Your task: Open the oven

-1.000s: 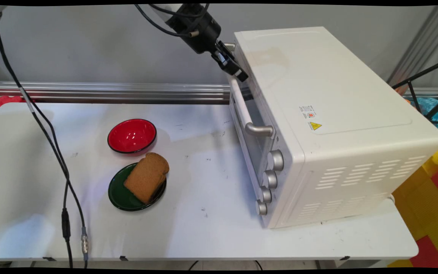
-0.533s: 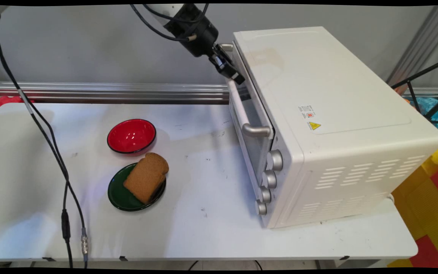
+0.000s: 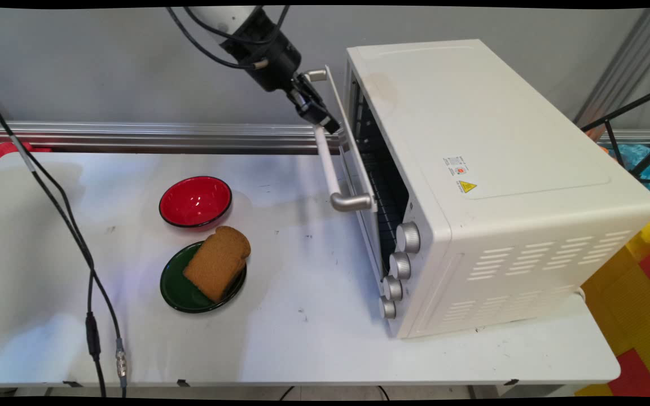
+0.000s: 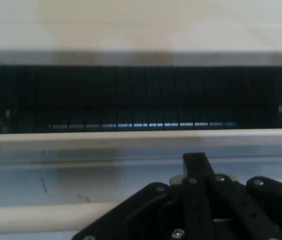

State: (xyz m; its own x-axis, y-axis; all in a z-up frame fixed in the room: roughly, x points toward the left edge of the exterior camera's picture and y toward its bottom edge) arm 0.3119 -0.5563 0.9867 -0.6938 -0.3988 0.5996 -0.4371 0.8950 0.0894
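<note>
In the main view, you have the black two-finger gripper (image 3: 320,115) toward the far end of the cream bar handle (image 3: 328,169) of the cream-white metal toaster oven (image 3: 500,169). Its fingers look pressed together on that bar, short of the bar's far metal bracket. The glass-fronted oven door (image 3: 353,163) stands part open: its top edge leans away from the oven body and a dark wedge of cavity with a wire rack (image 3: 384,186) shows behind it. It is far from lying flat, so most of its swing is left. Four silver round knobs (image 3: 408,237) run down the front at the near end.

On the white table (image 3: 302,338), well apart from the gripper and to the left of the oven, you see a shiny red bowl (image 3: 195,201). Just in front of it sits a dark green round plate (image 3: 170,287) with a brown slice of bread (image 3: 218,262) lying on it, the crust overhanging the rim toward the bowl.

In the hand view, the gripper (image 4: 197,160) rises from the bottom edge with its linkage drawn in. The handle (image 4: 30,217) runs in from the left and passes behind that linkage, with your closed fingers hooked behind it. Beyond it lies the door's top edge (image 4: 130,139), then the dark cavity (image 4: 130,97).
</note>
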